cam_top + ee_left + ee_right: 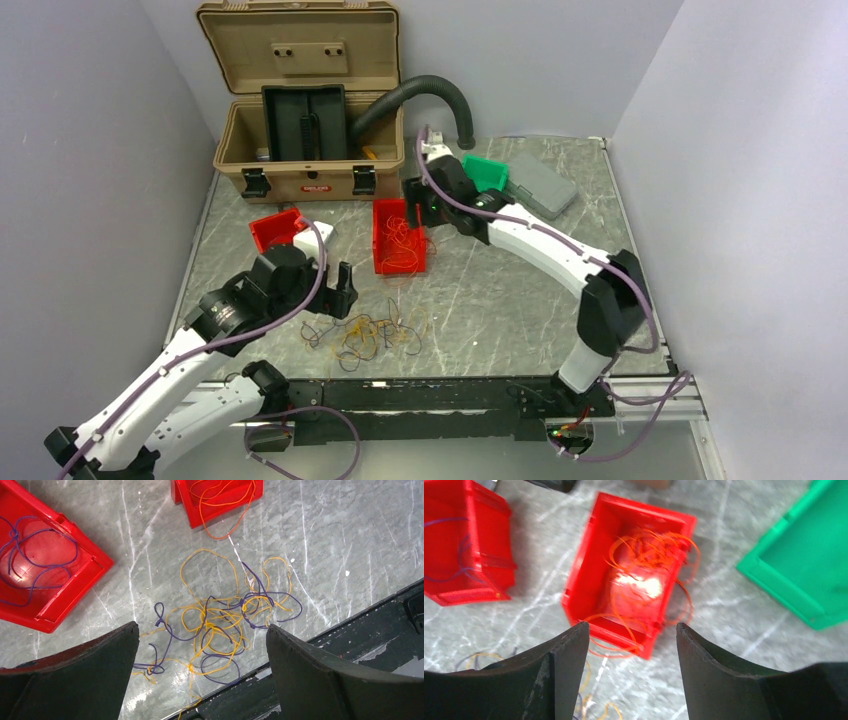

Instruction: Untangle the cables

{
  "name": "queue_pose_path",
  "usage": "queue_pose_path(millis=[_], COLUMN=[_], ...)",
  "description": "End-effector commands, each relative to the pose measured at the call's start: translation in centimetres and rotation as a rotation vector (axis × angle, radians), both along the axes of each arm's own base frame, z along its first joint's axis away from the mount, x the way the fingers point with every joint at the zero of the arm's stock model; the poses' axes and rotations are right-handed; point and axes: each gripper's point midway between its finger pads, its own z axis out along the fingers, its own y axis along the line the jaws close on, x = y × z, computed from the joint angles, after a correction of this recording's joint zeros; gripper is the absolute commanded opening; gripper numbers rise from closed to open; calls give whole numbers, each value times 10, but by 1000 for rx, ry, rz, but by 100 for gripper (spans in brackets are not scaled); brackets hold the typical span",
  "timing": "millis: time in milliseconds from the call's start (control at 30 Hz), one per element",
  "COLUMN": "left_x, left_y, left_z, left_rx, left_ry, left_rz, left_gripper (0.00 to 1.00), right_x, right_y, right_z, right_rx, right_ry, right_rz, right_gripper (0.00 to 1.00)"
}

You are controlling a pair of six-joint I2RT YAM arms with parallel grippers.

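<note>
- Cables [220, 625] are knotted on the table [350, 540], near its front edge.
- Left gripper [202, 626] is poised above them, jaws wide; right gripper [631, 625] is parted, empty, over the red bin [581, 565].
- 1 outer loop should be pinched low — then drawn clear slowly.

A grey marbled table [500, 300] with white veins stands in even light. 3 plain pale grey walls [80, 150] rise behind it and at both its sides.

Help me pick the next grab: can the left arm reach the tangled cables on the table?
Probably yes: the left gripper hangs open right above the tangled cables, with nothing covering them.
</note>
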Motion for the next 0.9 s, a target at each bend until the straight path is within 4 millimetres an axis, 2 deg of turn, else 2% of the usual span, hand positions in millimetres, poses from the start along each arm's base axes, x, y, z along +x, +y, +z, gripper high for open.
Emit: queue_pose_path(millis=[0, 67, 100, 200, 300, 400, 500, 633, 867], left_x=[2, 2, 3, 4, 4, 5, 4, 3, 4], left_y=[-8, -10, -11, -12, -13, -14, -15, -13, -13], left_z=[4, 4, 4, 4, 4, 3, 2, 2, 2], left_rx=[-34, -37, -37, -37, -36, -39, -42, -42, -39], left_ry=[1, 4, 5, 8, 12, 16, 22, 19, 18], left_rz=[-15, -21, -22, -25, -24, -24, -26, -22, -23], left_gripper=[99, 100, 99, 99, 99, 99, 99, 99, 99], right_x=[-3, -6, -7, -4, -5, -2, 3, 14, 19], right_y=[-35, -49, -58, -69, -64, -53, -45, -44, -45], right_z=[3, -5, -14, -20, -23, -20, -24, -41, -75], right_rx=[105, 154, 176, 333, 516, 750, 899, 970, 1069], right_ry=[4, 35, 59, 130, 194, 247, 293, 338, 412], right_rz=[-64, -91, -117, -202, -291, -370, -425, -517, -625], right_gripper=[67, 68, 70, 81, 84, 82, 80, 80, 76])
